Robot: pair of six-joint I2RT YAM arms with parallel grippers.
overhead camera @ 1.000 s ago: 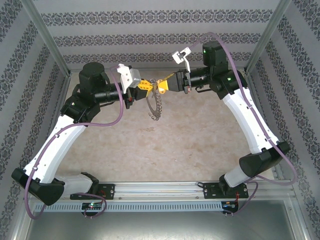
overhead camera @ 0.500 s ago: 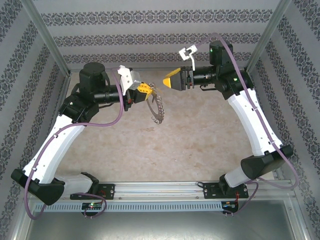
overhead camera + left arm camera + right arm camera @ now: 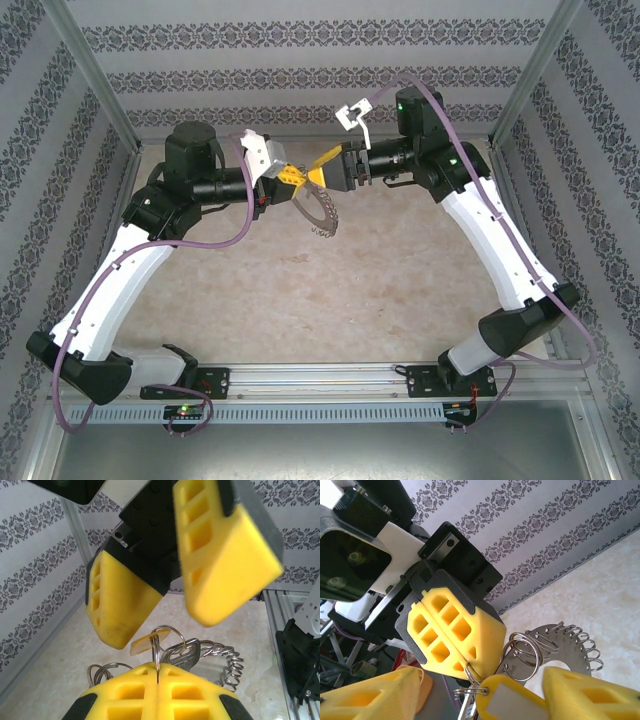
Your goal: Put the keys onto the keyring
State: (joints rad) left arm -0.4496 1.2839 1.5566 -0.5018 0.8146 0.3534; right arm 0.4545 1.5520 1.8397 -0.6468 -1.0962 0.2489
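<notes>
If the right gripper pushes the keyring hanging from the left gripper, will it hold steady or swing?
Probably it swings: the keyring hangs free below the shut left gripper, pinched only at a thin loop. The metal itself looks stiff. Its jagged rim may snag the open right gripper.

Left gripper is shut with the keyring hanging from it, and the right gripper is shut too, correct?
No: the right gripper is open, its jaws either side of the key, as the right wrist view shows. The rest stands.
</notes>
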